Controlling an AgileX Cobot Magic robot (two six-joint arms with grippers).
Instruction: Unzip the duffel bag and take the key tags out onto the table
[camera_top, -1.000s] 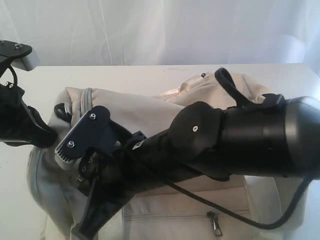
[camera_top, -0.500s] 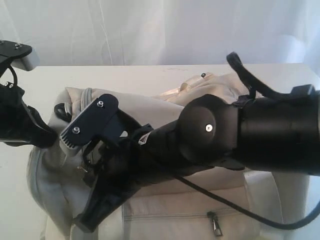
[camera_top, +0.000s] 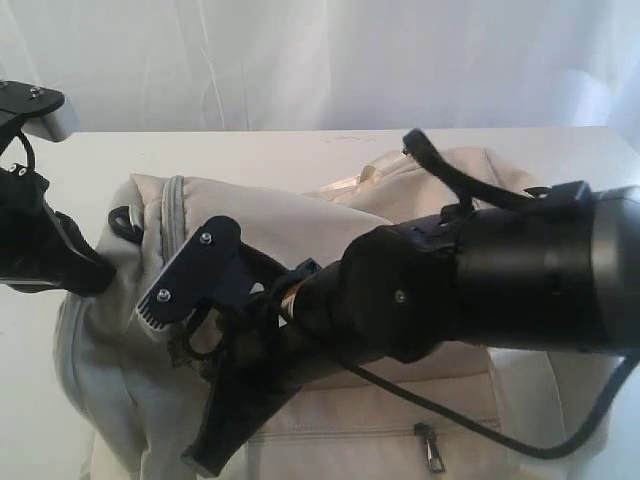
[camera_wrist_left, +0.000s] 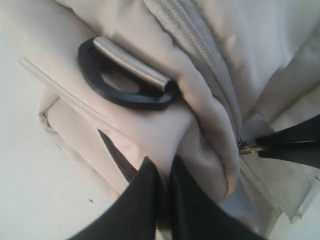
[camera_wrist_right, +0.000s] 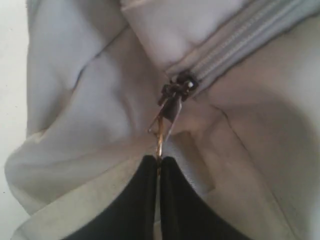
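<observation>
On the white surface (camera_top: 300, 150) lies the cream duffel bag (camera_top: 280, 215), filling the near middle of the exterior view. At its left end the left tool (camera_wrist_left: 164, 167) is pinched closed on a fold of the bag's fabric. The right tool (camera_wrist_right: 159, 165) reaches across the bag to the grey zipper (camera_wrist_right: 240, 40). A dark ring (camera_wrist_left: 125, 99) sits just beside the left tool. The right tool is clamped narrow on the metal zipper pull (camera_wrist_right: 167, 112).

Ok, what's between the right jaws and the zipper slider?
Just the metal pull tab; the right gripper has its jaws shut on the tip. Right wrist view.
</observation>
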